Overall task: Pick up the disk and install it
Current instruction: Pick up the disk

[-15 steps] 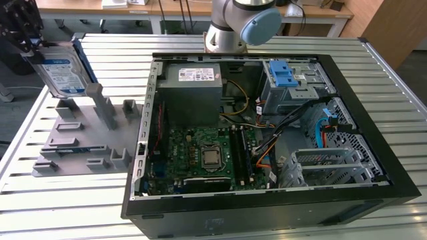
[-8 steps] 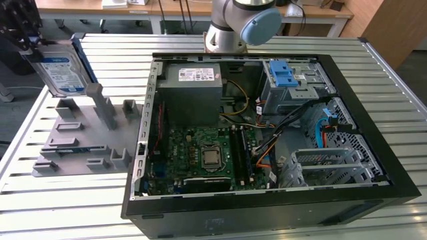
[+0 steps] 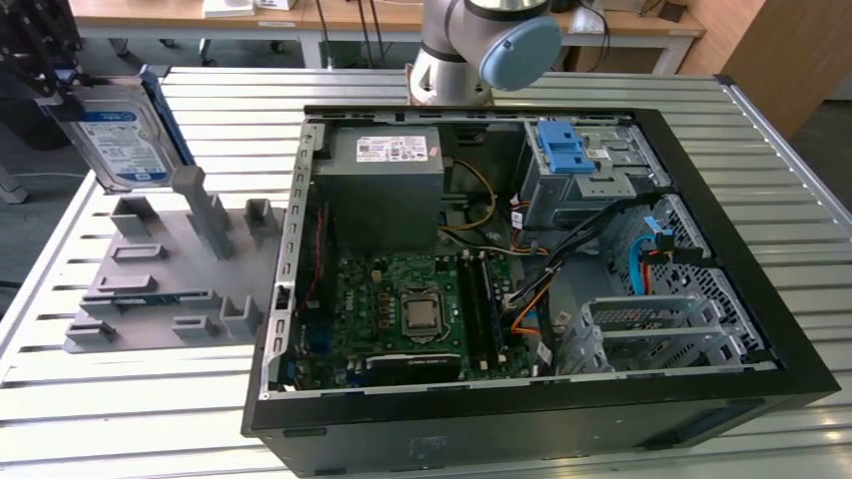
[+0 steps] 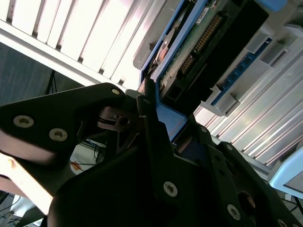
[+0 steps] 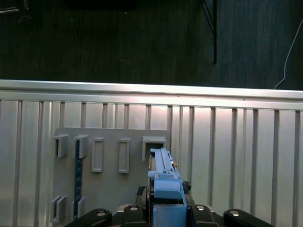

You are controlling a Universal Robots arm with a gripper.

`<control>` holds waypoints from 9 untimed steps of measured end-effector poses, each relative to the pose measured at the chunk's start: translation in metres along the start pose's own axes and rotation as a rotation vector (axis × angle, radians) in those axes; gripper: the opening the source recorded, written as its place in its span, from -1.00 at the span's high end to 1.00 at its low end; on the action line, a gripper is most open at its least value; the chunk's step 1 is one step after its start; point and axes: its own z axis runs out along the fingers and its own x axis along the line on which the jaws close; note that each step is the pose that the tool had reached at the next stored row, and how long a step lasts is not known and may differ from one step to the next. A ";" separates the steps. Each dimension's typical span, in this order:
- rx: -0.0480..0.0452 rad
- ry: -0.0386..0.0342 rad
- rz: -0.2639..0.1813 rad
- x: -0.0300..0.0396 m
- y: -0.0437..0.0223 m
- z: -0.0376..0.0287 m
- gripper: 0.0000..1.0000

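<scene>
Exterior view: pincer (image 3: 60, 85) clamped on the disk (image 3: 118, 140) above the slatted metal table (image 3: 134, 419), wooden desks (image 3: 160, 10) behind.

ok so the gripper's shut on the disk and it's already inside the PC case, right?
No: the gripper is shut on the disk, but the exterior view shows it outside the PC case, by the grey fixture.

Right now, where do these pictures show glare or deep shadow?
Second wrist view: the table slats are washed out white, and the gripper holding the disk is dark. First wrist view: the table's rail glares; the floor beyond is almost black. Exterior view: the table slats on the left glare white, and parts of the case's inside are in deep shadow.
</scene>
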 end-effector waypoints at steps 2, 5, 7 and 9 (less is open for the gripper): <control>0.0000 0.0000 0.000 0.0000 0.0000 -0.0006 0.27; -0.0001 0.0001 0.000 0.0000 0.0000 -0.0015 0.27; -0.0001 0.0001 0.000 0.0000 0.0000 -0.0018 0.27; -0.0002 0.0001 0.000 0.0000 0.0000 -0.0021 0.27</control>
